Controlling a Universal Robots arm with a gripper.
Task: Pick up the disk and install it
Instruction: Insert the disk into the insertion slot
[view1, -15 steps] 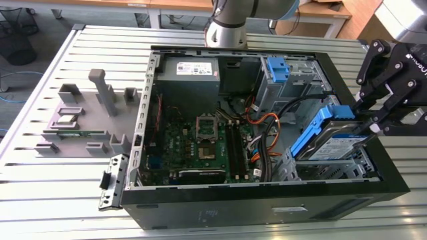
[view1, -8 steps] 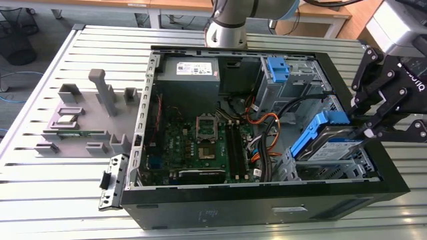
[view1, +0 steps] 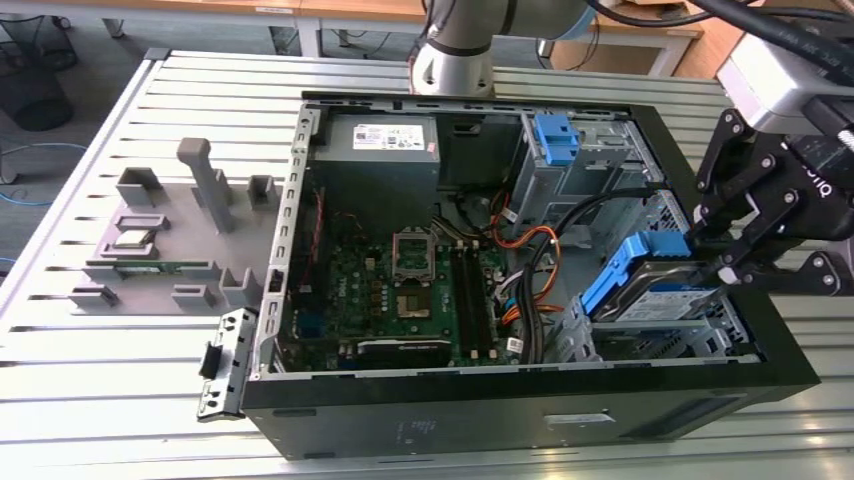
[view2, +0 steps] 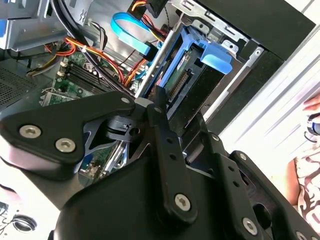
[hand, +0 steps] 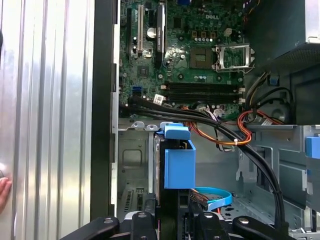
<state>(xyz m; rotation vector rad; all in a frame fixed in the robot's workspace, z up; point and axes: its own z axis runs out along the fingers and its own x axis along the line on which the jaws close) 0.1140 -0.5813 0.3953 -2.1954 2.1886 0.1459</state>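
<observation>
Silver-metal disk (view1: 667, 298) w/ white-and-blue label, in bright blue bracket (view1: 618, 272). Black claw (view1: 721, 262), silver screws. PC case (view1: 534, 415) black outside, grey steel inside. Green motherboard (view1: 400, 290), black slots. Grey power supply (view1: 380, 140), white label. Orange & black cables (view1: 523, 240); light blue flat cable (view2: 131, 32). Silvery bench (view1: 80, 360), ribbed in long parallel slats. Plain grey fixture (view1: 174, 230). Lone bracket (view1: 554, 135) also blue.

My arm (view1: 451, 45) stands upright well behind the gripper, and the wrist (view1: 787, 75) reaches in from above it. The gripper (view1: 722, 258) points down at a tilt, its black linkages splayed. The fingers (view2: 160, 117) are closed in on the disk (view1: 671, 292), which sits tilted between the fingertips and just beneath them.
</observation>
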